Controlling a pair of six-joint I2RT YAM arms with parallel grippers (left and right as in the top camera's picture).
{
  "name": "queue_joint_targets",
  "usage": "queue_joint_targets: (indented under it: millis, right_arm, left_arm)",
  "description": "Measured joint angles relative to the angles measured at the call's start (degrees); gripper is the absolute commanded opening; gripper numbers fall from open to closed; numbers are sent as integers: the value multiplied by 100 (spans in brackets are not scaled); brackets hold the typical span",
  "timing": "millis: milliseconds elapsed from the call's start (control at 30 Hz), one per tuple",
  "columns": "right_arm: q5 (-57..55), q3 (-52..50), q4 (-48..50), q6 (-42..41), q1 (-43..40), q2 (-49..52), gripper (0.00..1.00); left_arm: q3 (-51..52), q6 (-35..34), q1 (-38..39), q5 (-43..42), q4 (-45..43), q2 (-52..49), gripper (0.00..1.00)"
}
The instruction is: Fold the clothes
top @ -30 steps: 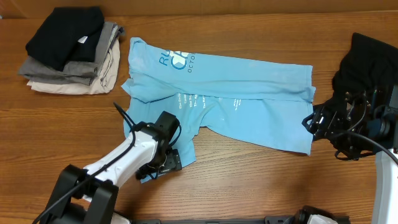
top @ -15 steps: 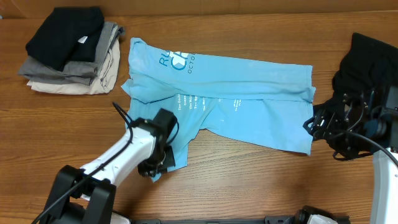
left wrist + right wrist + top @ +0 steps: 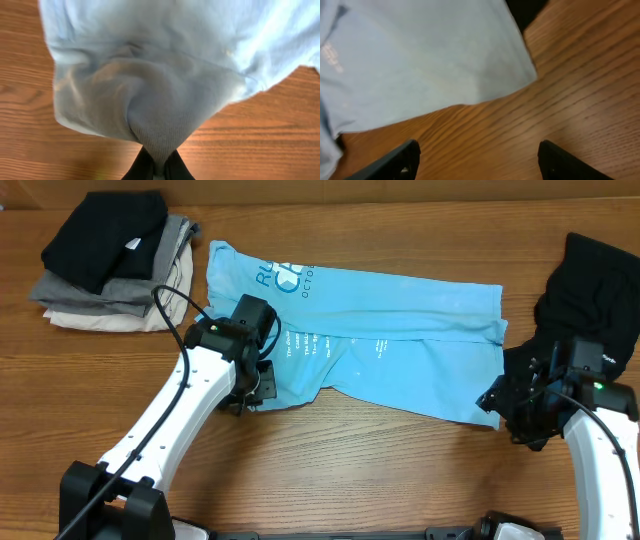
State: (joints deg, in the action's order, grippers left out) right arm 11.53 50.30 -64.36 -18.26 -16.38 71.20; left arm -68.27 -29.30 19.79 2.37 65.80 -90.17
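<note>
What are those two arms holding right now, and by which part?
The left end effector pinches the light blue T-shirt by a bunched fold at its near edge. The right end effector, open, holds nothing.

Even bright light, wrist views perhaps soft

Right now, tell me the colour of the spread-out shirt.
Light blue; the T-shirt shows best overhead.

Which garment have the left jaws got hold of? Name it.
The light blue T-shirt: the left jaws are shut on a bunched corner of it. The loose black garment lies far right; the folded pile sits far left.
</note>
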Motion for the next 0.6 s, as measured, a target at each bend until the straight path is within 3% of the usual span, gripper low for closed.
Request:
queue_joint_targets:
  millis: [233,400,600]
  right_arm:
    - [-251,-313,612,-411,2,654,76]
    - [-306,-319,940,-498,2,1169,61]
    - [-345,-474,1204,-551,2,1491,59]
  left_arm:
    - [-15,83,-376,164,-17,0,4]
    - [-15,103,-505,221,-22,0,4]
    - [-15,107,-505,223,-22,0,4]
